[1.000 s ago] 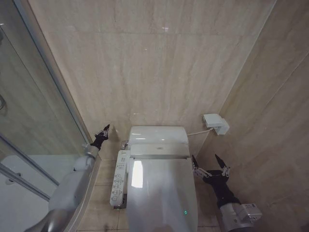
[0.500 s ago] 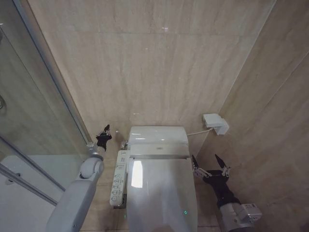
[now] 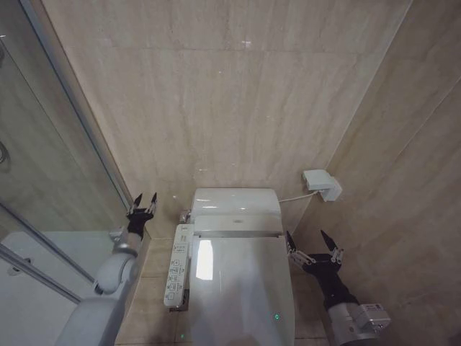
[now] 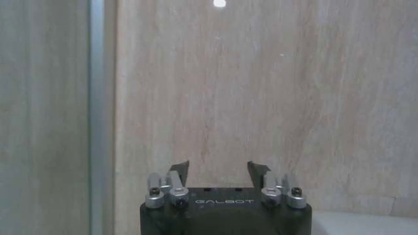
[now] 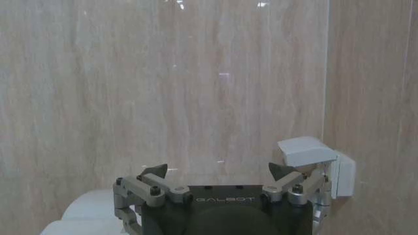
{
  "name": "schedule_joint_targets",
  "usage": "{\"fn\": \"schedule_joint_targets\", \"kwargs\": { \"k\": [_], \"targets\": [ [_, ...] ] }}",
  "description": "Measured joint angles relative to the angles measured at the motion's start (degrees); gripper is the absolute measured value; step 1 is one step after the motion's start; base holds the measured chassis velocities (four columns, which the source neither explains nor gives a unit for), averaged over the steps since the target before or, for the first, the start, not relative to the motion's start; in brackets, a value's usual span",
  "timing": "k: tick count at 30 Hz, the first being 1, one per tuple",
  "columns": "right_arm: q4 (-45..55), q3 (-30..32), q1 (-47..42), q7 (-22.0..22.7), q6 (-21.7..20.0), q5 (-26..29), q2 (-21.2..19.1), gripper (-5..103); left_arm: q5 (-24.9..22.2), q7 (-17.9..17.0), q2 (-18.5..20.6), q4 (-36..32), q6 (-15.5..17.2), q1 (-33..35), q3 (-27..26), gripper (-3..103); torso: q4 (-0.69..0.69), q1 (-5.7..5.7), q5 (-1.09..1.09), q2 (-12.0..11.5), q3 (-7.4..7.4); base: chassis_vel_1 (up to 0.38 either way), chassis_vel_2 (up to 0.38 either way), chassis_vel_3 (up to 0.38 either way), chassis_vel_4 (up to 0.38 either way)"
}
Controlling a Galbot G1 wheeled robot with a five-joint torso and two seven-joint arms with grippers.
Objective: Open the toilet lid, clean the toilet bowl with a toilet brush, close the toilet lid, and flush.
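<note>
The toilet lid [image 3: 241, 288] lies shut, white and glossy, hiding the toilet bowl beneath it. A white button strip [image 3: 176, 265] runs along the toilet's left side. The toilet brush is out of view. My left gripper [image 3: 142, 202] is raised to the left of the tank [image 3: 235, 201], open and holding nothing; in the left wrist view this gripper [image 4: 220, 169] faces the tiled wall. My right gripper [image 3: 313, 244] hangs open just right of the lid's rear corner, apart from it. In the right wrist view that gripper [image 5: 219, 171] points at the wall.
A glass shower partition [image 3: 50, 180] with a metal frame stands close on the left. A white wall box [image 3: 322, 184] with a hose sits right of the tank, also shown as the wall box [image 5: 316, 164]. Tiled walls close in behind and on the right.
My left arm has drawn back to the left, away from the toilet, and its gripper has opened so both fingers show spread apart. The right arm has not moved.
</note>
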Motion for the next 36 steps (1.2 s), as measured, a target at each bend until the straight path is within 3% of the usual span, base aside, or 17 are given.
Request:
{"fn": "schedule_joint_targets", "kwargs": {
  "k": [1, 7, 8, 24, 36],
  "targets": [
    [0.00, 0.00, 0.00, 0.00, 0.00, 0.00, 0.00, 100, 0.08, 0.01, -0.14, -0.94, 0.14, 1.05, -0.40, 69, 0.01, 0.00, -0.01, 0.00, 0.00, 0.000, 0.000, 0.000, 0.000],
    [0.00, 0.00, 0.00, 0.00, 0.00, 0.00, 0.00, 100, 0.17, 0.24, -1.04, -6.34, 0.60, 6.59, -2.80, 69, 0.00, 0.00, -0.01, 0.00, 0.00, 0.000, 0.000, 0.000, 0.000],
    [0.00, 0.00, 0.00, 0.00, 0.00, 0.00, 0.00, 100, 0.21, 0.34, -1.26, -6.97, 0.53, 7.55, -3.00, 95, 0.00, 0.00, 0.00, 0.00, 0.00, 0.000, 0.000, 0.000, 0.000],
    [0.00, 0.00, 0.00, 0.00, 0.00, 0.00, 0.00, 100, 1.57, 1.51, -2.54, -11.13, -0.61, 12.52, -3.25, 100, 0.00, 0.02, 0.00, 0.00, 0.01, 0.012, -0.007, -0.009, 0.009],
    [0.00, 0.00, 0.00, 0.00, 0.00, 0.00, 0.00, 100, 3.29, 1.90, -3.39, -13.13, -0.97, 15.00, -3.91, 100, 0.00, 0.00, 0.00, 0.00, 0.00, 0.167, -0.168, -0.163, 0.161]
  ]
}}
